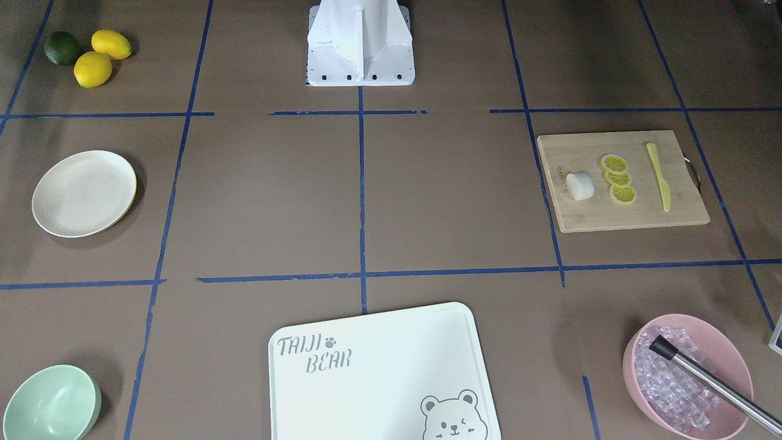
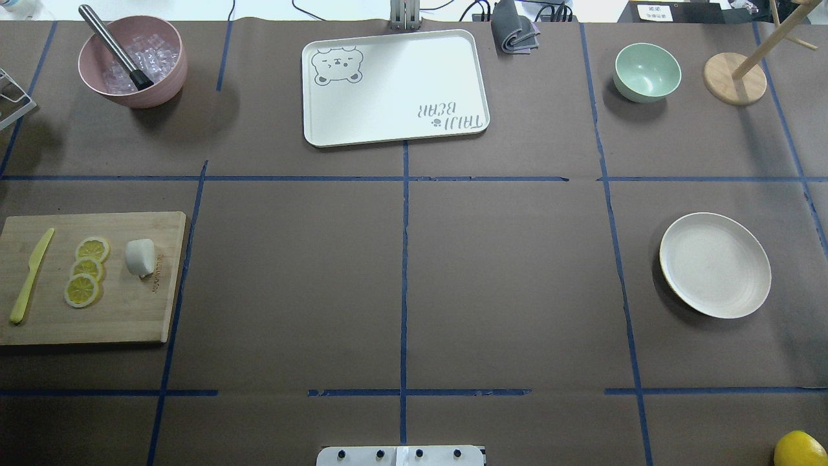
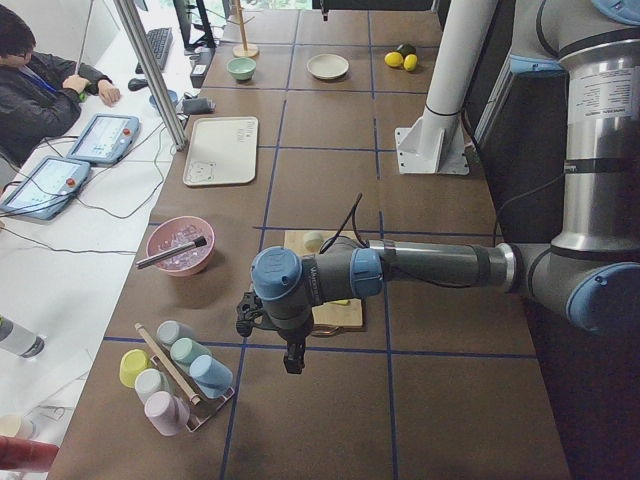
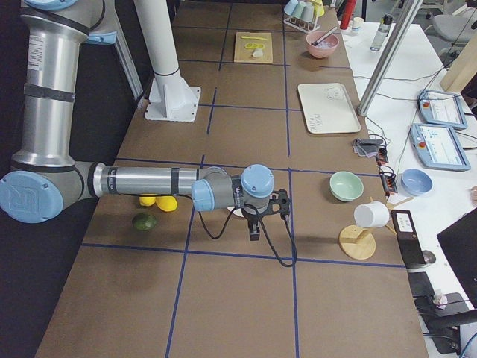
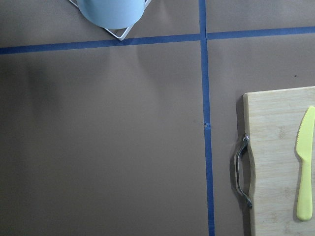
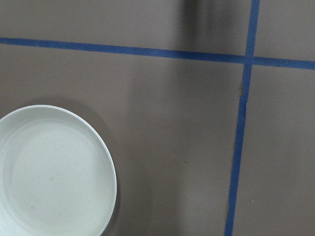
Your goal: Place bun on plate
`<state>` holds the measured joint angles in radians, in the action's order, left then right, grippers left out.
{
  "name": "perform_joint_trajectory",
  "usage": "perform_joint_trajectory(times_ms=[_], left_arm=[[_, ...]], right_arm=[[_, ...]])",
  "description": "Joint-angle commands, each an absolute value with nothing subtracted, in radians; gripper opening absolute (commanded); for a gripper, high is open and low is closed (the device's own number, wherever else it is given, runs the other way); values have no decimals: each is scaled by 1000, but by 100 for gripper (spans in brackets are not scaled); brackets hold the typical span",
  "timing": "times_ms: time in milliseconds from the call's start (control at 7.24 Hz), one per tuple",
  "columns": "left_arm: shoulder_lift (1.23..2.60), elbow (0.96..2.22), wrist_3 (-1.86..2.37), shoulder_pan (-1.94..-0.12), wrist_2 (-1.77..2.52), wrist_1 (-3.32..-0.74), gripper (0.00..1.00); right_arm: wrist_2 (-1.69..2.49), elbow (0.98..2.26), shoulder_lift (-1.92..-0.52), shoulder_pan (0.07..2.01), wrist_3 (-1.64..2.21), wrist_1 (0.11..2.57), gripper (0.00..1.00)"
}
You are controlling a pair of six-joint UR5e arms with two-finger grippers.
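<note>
On the rectangular bamboo cutting board: the small, smooth, rounded white bun lies at the end nearest the counter's middle, just beside three yellow lemon slices; a yellow plastic knife lies beyond them.
Plate: the round, shallow cream-white plate sits on the brown paper-covered counter on the robot's right, well apart from the bun, which is not yet on it.
Left pincer: hangs pointing down above the counter, off the board's metal handle; the bun lies at the board's opposite end, apart from it. I cannot tell how far it is open, but it holds nothing.
Right pincer: hangs near the plate, well apart from the bun. Its opening cannot be told either.
</note>
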<state>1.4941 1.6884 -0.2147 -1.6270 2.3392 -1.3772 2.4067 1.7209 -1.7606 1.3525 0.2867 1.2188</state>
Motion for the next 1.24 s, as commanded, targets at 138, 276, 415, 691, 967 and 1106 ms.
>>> perform_joint_trajectory(times_ms=[138, 276, 415, 691, 967, 1106], left_arm=[[1496, 1689, -215, -1623, 2339, -1381, 100], [1496, 1687, -215, -1621, 2339, -1381, 100], [1496, 1687, -215, -1621, 2339, -1381, 100], [1496, 1687, -215, -1621, 2339, -1381, 100], [1496, 1687, -215, -1621, 2339, -1381, 100], [1496, 1687, -215, -1621, 2339, -1381, 100]], right_arm=[[2246, 1692, -1802, 1101, 674, 888, 99], [2205, 1659, -1802, 1054, 684, 887, 99], [2203, 1632, -1801, 1042, 684, 862, 99], [2201, 1603, -1792, 1011, 684, 838, 94], [2203, 1598, -1790, 989, 686, 838, 57], [2206, 1598, -1780, 989, 681, 836, 13]])
